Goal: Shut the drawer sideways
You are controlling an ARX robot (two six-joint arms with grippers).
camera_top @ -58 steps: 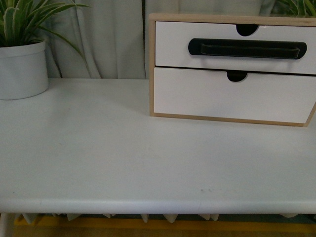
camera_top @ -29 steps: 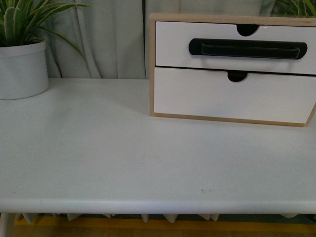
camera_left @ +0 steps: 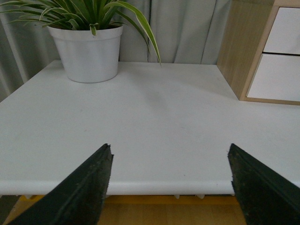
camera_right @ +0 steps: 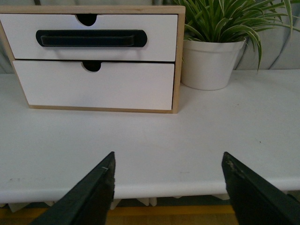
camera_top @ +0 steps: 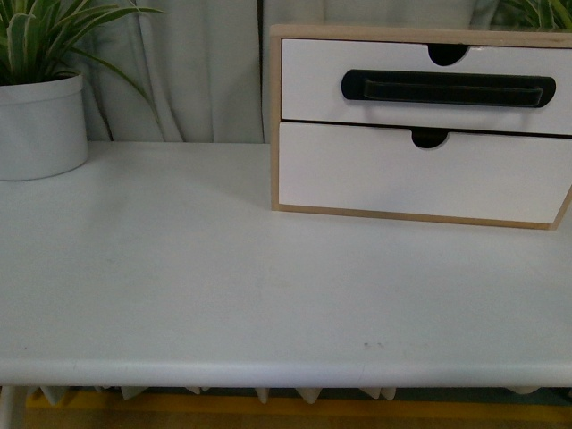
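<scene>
The drawer (camera_top: 313, 80) is the upper one in a light wood cabinet (camera_top: 275, 116) at the back right of the white table. It has a white front, a long black bar handle (camera_top: 447, 88) and a semicircular notch in its top edge. Its front looks about level with the cabinet's frame. It also shows in the right wrist view (camera_right: 159, 33), and only its edge shows in the left wrist view (camera_left: 286, 28). My left gripper (camera_left: 169, 146) is open and empty over the table's front edge. My right gripper (camera_right: 168, 154) is open and empty, facing the cabinet from the front edge. Neither arm shows in the front view.
A plain white lower drawer (camera_top: 357, 174) sits under the handled one. A white pot with a striped plant (camera_top: 36, 125) stands at the back left. Another potted plant (camera_right: 211, 63) stands just right of the cabinet. A curtain (camera_top: 197, 71) hangs behind. The table's front edge (camera_top: 268, 371) is rounded.
</scene>
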